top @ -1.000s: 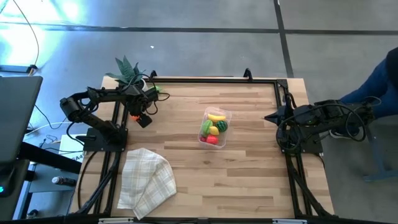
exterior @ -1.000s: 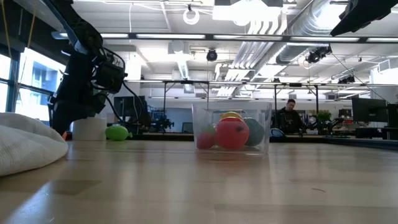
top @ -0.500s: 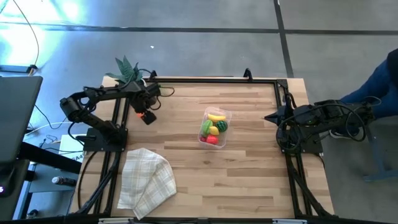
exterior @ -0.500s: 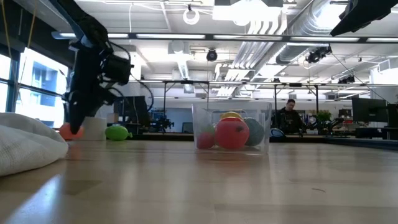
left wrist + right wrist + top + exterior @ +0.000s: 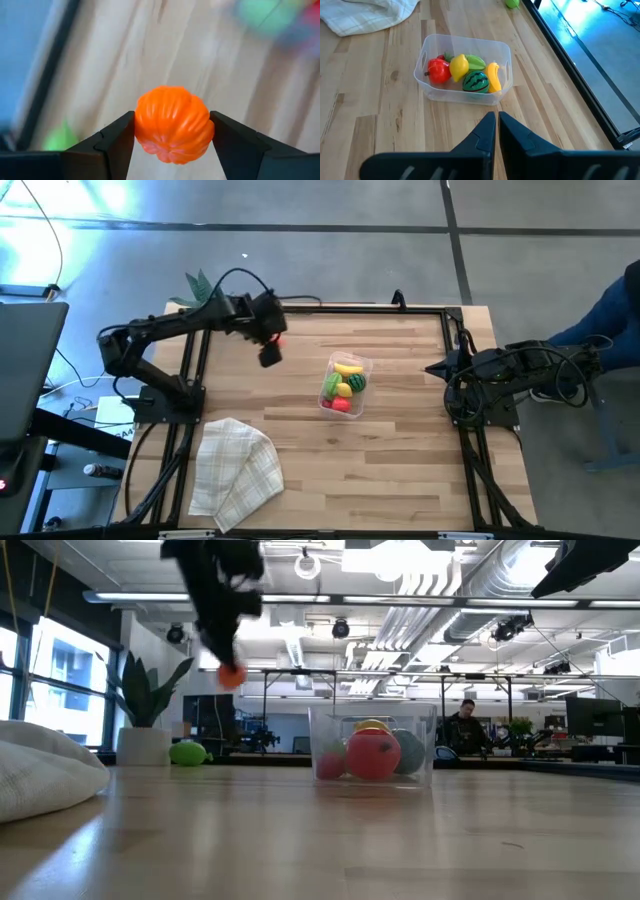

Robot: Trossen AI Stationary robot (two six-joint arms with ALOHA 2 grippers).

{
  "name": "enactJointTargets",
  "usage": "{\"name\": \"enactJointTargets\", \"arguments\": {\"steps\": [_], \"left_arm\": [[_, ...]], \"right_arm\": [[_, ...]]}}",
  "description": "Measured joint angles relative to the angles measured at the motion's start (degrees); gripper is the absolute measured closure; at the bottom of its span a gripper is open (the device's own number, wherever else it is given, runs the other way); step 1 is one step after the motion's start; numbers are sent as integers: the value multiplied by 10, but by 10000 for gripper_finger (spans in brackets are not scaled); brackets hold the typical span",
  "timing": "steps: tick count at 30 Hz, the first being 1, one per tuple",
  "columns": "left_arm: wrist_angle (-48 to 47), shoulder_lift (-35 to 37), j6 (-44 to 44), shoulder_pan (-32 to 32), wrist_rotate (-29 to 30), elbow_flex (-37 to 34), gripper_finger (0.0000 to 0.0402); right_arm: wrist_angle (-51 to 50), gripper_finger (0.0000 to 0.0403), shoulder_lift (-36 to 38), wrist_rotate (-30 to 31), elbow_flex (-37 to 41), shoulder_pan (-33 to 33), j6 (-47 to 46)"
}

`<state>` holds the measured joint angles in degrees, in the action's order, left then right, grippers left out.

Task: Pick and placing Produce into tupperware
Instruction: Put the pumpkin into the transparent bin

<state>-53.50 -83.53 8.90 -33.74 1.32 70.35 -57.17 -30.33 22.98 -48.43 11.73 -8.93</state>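
My left gripper point(image 5: 271, 350) hangs high over the table's far left part, shut on a small orange ribbed toy, one piece of produce point(image 5: 172, 124); it shows as an orange spot in the low view point(image 5: 231, 676). The clear tupperware point(image 5: 345, 384) stands at the table's middle and holds red, yellow and green produce. A light green piece point(image 5: 187, 752) lies on the table near the plant pot. My right gripper point(image 5: 497, 119) waits shut at the right edge, aimed at the tupperware point(image 5: 465, 70). My left gripper pinches the orange piece between its two fingers point(image 5: 116, 139), one on each of its opposite ribbed sides point(image 5: 142, 125). The fingers slant down from above. The piece is lifted well clear of the table, level with the tupperware's rim or above it in the low view.
A spiky green plant in a white pot point(image 5: 145, 710) stands at the far left corner. A checked beige cloth point(image 5: 236, 470) lies bunched at the near left. A black frame point(image 5: 440, 315) runs round the table. A person sits beyond the right edge point(image 5: 610, 310).
My left gripper has risen steeply from the table near the plant and swung toward the table's right, toward the tupperware, turning as it went. The orange piece, low by the table half a second ago, is now lifted high and clear.
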Motion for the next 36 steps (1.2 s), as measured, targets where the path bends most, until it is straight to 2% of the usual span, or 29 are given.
{"name": "enactJointTargets", "arguments": {"steps": [5, 11, 19, 22, 26, 36], "left_arm": [[54, 0, 46, 63, -17, 110, 177], [105, -19, 97, 109, -22, 206, 178], [57, -154, 195, 129, -42, 361, 178], [37, -209, 223, 137, -66, 407, 178], [24, -265, 251, 144, -92, 426, 178], [0, -368, 288, 168, -79, 426, 179]], "right_arm": [[0, 392, 0, 0, 0, 0, 0], [0, 392, 0, 0, 0, 0, 0], [0, 392, 0, 0, 0, 0, 0], [0, 392, 0, 0, 0, 0, 0], [0, 392, 0, 0, 0, 0, 0], [-1, 392, 0, 0, 0, 0, 0]]}}
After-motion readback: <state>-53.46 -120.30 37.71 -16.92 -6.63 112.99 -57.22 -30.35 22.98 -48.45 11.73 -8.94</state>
